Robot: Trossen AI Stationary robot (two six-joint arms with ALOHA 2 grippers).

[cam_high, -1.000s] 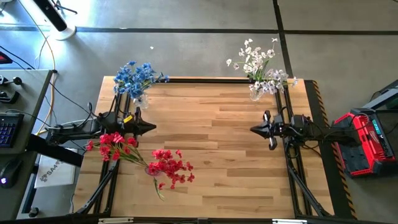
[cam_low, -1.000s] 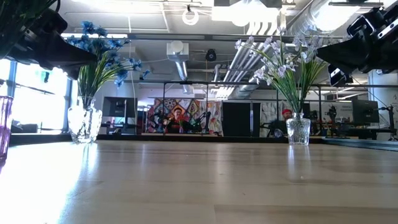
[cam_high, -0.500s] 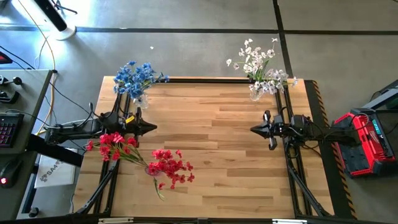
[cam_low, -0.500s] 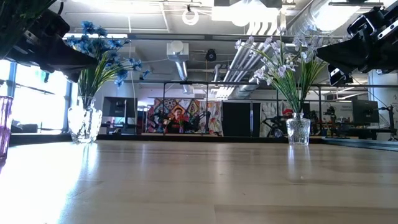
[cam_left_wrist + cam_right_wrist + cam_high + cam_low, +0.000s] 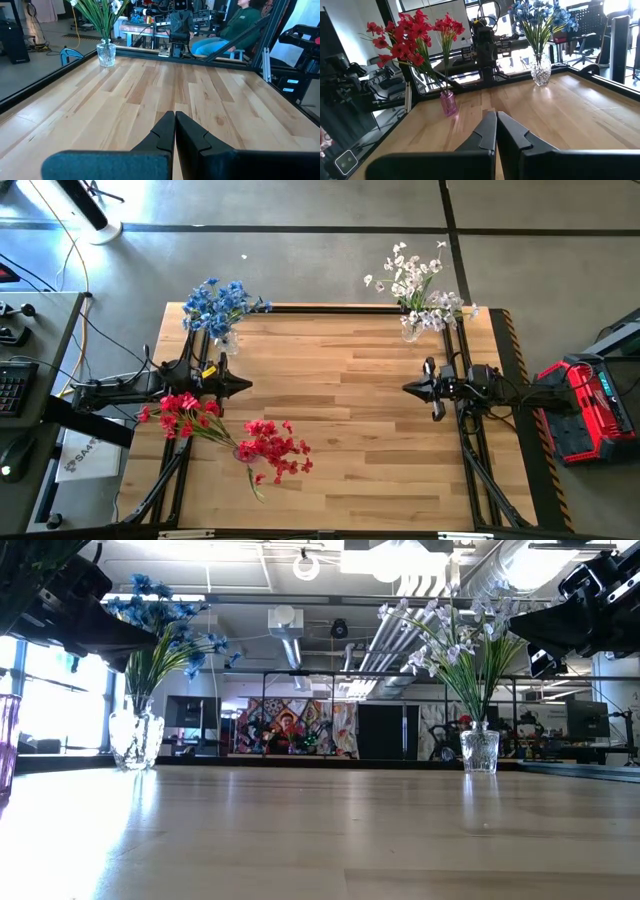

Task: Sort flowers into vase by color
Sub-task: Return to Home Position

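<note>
Three vases stand on the wooden table. Blue flowers [image 5: 217,300] fill a clear glass vase [image 5: 135,738] at the far left corner. White flowers [image 5: 415,280] fill a clear vase [image 5: 480,750] at the far right corner. Red flowers [image 5: 240,435] stand in a pink vase [image 5: 448,103] near the left edge. My left gripper [image 5: 245,387] hovers shut over the table's left side, between the blue and red bunches. My right gripper [image 5: 407,388] hovers shut over the right side, facing it. Neither holds anything.
Bare wood [image 5: 340,410] spans the middle of the table between the two grippers. A desk with a keyboard [image 5: 12,385] stands left of the table, a red case [image 5: 590,405] to its right. A seated person [image 5: 235,30] shows beyond the table's right edge.
</note>
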